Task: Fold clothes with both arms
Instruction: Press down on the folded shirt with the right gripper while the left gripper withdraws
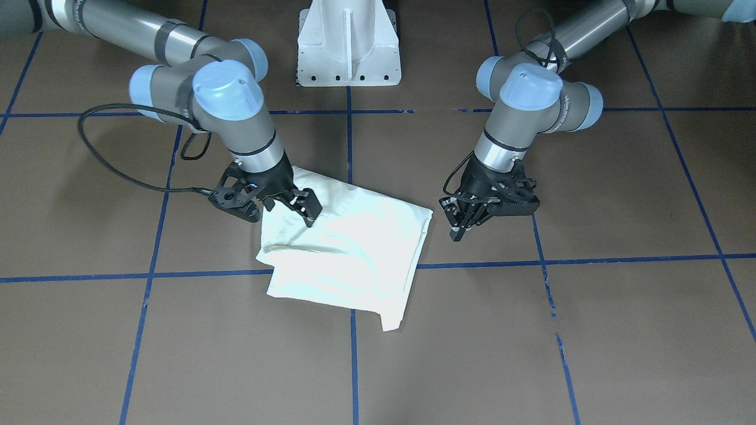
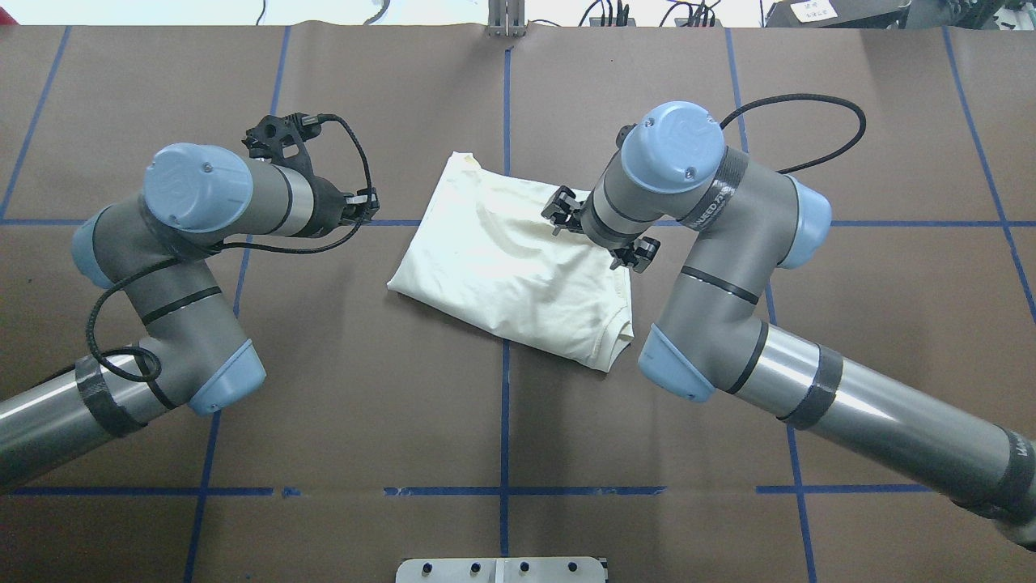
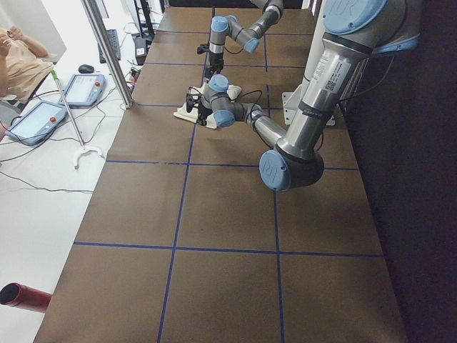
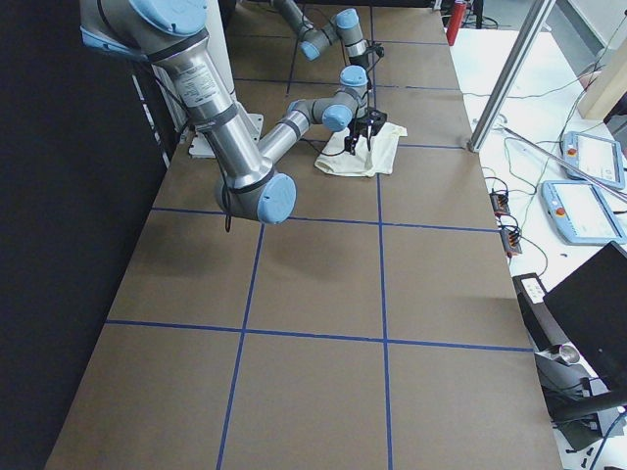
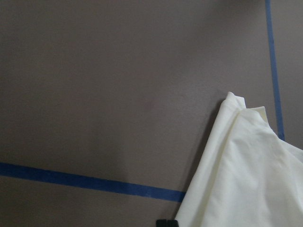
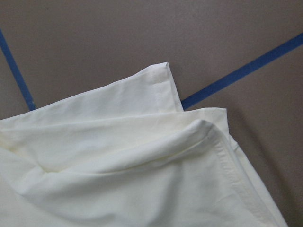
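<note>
Shirt (image 1: 348, 248): cream, folded, flat on bench (image 1: 590, 324).
Left end effector (image 1: 459, 233): I read it closed, empty, beside shirt.
Right end effector (image 1: 289, 212): spread, over shirt.

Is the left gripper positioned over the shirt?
No, in the front-facing view the left gripper hangs over bare table beside the shirt, clear of its edge.

Brown bench (image 2: 364, 389), blue tape grid (image 2: 504, 405). Off-bench: operator (image 3: 20, 61), two teach pendants (image 3: 37, 121), red cylinder (image 3: 25, 296) by the corner.
</note>
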You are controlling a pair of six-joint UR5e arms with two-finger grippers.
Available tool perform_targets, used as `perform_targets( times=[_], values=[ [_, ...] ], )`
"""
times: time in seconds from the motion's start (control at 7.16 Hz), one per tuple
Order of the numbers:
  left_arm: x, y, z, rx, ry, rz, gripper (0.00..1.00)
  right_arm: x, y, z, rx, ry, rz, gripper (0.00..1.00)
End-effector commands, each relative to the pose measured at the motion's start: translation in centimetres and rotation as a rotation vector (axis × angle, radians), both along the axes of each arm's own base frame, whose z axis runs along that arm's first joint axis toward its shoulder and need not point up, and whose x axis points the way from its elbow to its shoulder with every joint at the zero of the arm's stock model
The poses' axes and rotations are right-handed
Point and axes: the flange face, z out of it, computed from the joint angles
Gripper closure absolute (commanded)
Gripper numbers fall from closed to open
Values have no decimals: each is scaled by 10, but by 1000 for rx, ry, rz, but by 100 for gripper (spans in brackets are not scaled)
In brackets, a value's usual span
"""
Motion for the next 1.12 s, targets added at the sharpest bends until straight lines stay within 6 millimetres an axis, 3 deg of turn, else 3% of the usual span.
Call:
perform_targets(
  times=[0.0, 0.14, 0.42, 0.56, 0.84, 0.98],
  values=[
    [-40, -7, -23, -8, 24, -9, 100, -48, 18, -18, 0, 19, 54, 99],
    [-55, -13, -26, -14, 42, -1, 100, -66, 11, -24, -4, 36, 48, 100],
    [-81, 3, -12, 7, 29, 5, 100, -109, -12, -48, 1, 34, 42, 100],
    [-86, 8, -11, 11, 30, 6, 100, -123, -20, -33, 20, 4, 43, 100],
    [-87, 9, -12, 13, 32, 6, 100, -125, -30, -32, 54, 16, 27, 100],
    [-87, 9, -11, 12, 31, 6, 100, -112, -53, -21, 83, 45, 22, 100]
  ],
)
